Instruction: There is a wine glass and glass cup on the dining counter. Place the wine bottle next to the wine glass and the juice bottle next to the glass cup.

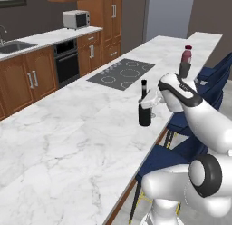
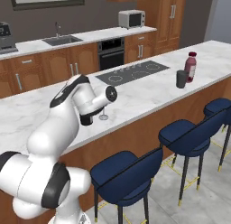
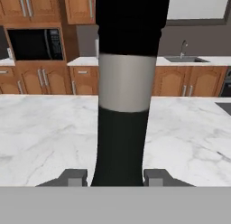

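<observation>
The black wine bottle (image 1: 144, 111) stands upright near the front edge of the white marble dining counter (image 1: 77, 129), and my gripper (image 1: 148, 102) is shut on its body. In the hand view the wine bottle (image 3: 122, 142) with its pale label band sits between my fingertips (image 3: 74, 177). The wine glass (image 2: 103, 115) is right beside the bottle, mostly hidden by my hand. Far along the counter, the magenta juice bottle (image 2: 191, 66) stands next to the dark glass cup (image 2: 181, 78). The juice bottle (image 1: 187, 54) also rises just above my arm.
A grey cooktop (image 1: 122, 73) is set into the counter beyond the bottle. Blue stools (image 2: 127, 171) line the counter's front side. A back worktop with a sink (image 2: 63, 39), an oven and a microwave (image 1: 76, 19) runs along the wall.
</observation>
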Motion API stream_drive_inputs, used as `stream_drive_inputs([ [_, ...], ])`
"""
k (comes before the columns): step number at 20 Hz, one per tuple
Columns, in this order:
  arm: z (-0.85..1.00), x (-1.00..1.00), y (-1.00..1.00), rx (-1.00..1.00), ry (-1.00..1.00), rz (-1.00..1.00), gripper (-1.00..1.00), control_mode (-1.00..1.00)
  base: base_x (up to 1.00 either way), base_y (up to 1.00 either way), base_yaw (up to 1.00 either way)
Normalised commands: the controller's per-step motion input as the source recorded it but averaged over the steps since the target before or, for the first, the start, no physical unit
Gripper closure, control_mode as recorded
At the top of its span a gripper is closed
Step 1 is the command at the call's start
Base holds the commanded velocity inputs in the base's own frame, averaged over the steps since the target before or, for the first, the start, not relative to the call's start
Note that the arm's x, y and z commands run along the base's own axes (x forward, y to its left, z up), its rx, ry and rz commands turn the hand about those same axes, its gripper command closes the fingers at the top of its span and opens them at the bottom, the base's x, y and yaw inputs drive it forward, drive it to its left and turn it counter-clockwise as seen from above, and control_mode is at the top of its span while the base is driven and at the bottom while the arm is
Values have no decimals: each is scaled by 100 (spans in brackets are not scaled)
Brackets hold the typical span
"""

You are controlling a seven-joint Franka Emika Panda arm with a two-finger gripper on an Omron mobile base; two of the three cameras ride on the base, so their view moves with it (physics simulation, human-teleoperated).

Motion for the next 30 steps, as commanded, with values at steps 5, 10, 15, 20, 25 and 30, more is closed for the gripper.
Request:
stream_drive_inputs([
  [5, -11, 18, -4, 0, -2, 0, 100, -100, 0, 0, 0],
  [10, -19, 5, 0, 0, -2, 0, 100, -100, 0, 0, 0],
  [15, -28, -2, 4, 0, 0, -1, 100, -100, 0, 0, 0],
  [20, -32, -14, 16, 0, 0, -5, 100, -100, 0, 0, 0],
  [25, -29, -16, 23, 0, -1, -11, 100, -100, 0, 0, 0],
  [30, -29, -18, 24, 0, -3, -14, 100, -100, 0, 0, 0],
])
